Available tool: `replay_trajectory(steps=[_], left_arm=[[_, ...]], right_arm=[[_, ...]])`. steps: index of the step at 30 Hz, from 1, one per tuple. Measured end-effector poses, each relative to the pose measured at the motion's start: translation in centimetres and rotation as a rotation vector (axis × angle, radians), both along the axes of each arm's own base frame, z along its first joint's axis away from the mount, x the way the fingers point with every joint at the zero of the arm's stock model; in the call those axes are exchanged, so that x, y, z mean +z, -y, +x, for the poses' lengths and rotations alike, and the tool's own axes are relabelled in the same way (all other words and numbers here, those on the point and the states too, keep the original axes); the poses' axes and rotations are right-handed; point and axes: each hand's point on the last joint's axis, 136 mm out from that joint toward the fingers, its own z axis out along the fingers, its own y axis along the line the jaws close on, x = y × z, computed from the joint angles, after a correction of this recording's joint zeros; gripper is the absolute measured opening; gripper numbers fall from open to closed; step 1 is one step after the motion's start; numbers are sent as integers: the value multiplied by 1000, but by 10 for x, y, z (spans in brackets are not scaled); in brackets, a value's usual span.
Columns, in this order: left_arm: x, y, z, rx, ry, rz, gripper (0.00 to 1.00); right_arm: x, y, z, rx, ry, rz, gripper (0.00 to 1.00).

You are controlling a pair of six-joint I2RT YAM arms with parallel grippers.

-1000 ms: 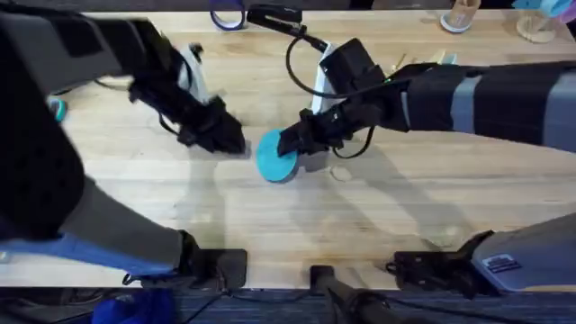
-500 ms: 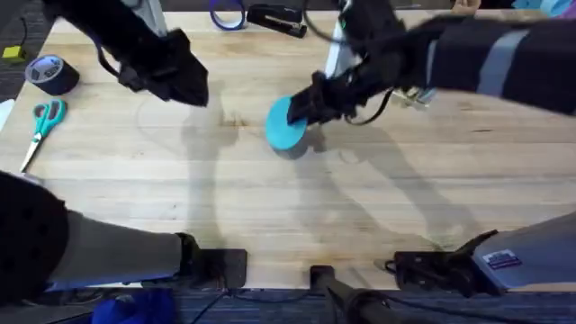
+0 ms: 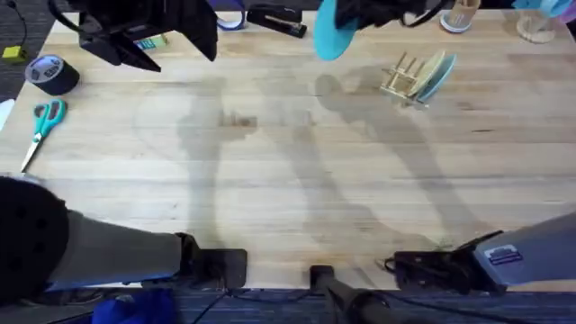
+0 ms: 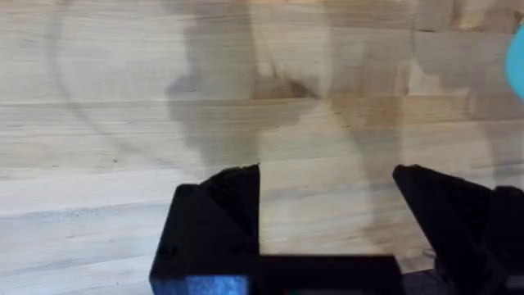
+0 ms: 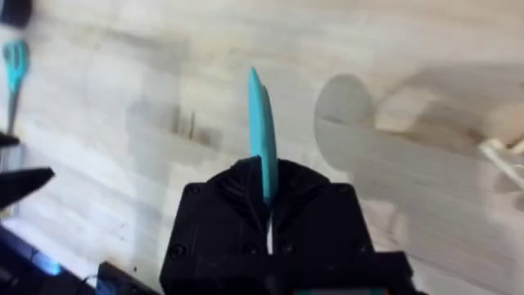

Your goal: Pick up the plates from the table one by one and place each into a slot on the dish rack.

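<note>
Three plates make up the job, and one of them is in the air. The right gripper has its black fingers pinched onto the rim of the turquoise plate, which stands edge-up between them in the right wrist view; from overhead the same plate hangs high over the far side of the table, casting a round shadow on the planks below. The left gripper is spread wide with nothing between its fingers — bare wood lies under it.

Outward from the raised plate, the dish rack sits near the far right of the table, well apart from the carried plate. A pale cream-yellow plate and a blue one already stand tilted among its pegs, so that two thirds of the work looks finished.

What is left, by this reading: bring the turquoise plate across to the rack, line its edge up with a free slot beside the cream one, lower it in and let go. No further plates lie on the tabletop — scissors and a tape roll rest at the left edge, off the path.
</note>
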Motion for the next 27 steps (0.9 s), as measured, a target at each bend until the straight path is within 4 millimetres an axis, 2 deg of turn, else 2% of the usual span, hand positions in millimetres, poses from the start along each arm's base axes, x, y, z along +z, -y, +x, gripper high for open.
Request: replay_trajectory(steps=[4,9,16,22,27], left_arm=[[0,0,-1,0,-4,0,994],[0,0,-1,0,-3,0,993],[0,0,-1,0,-4,0,994],[0,0,-1,0,-3,0,993],[0,0,0,0,0,0,993]], right_arm=[[9,25,8,-91,22,-66,32],[8,51,11,-220,9,-129,32],[-3,93,-1,-460,-50,-263,32],[-2,132,-13,-695,-52,-374,32],[4,148,-11,-828,-11,-391,32]])
